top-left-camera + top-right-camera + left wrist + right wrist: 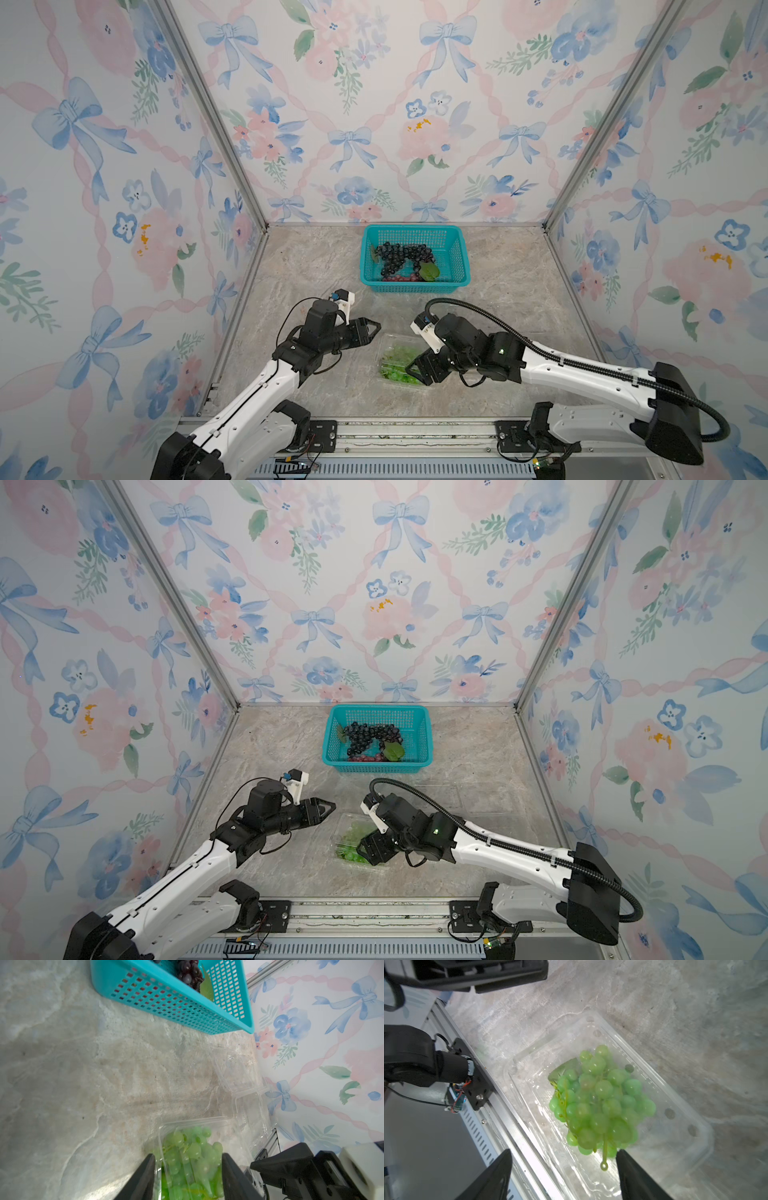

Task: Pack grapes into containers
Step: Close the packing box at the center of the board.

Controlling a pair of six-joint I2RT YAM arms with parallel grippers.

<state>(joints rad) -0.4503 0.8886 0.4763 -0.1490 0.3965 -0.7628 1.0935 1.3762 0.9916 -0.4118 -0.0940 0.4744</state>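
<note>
Marble-patterned desk (311, 266) carries everything. From its near left corner the left arm (257, 390) slants up toward the middle, forearm nearly level. The wrist is turned so the left gripper (376, 327) points rightward and slightly down, its tips just beside the far left corner of a clear container (612, 1028). Its jaws stand partly apart with nothing between them. That container lies near the middle of the desk's near edge, with a bunch of green grapes (600, 1099) inside it. Whether its lid is folded down over the bunch is hard to tell through the glare. Behind it, against the middle of the far edge, a teal mesh basket (457, 257) holds a bunch of blue-black grapes (401, 257) with a green leaf, and a few red grapes (399, 277) along its near wall. The right gripper (413, 371) hangs over the container's near right end, aimed down and leftward, jaws wide apart and empty. The right arm (582, 370) runs back from it, wrist bent, low over the desk to the near right corner. A second clear container (234, 1072) lies open and empty further toward the right edge.
</note>
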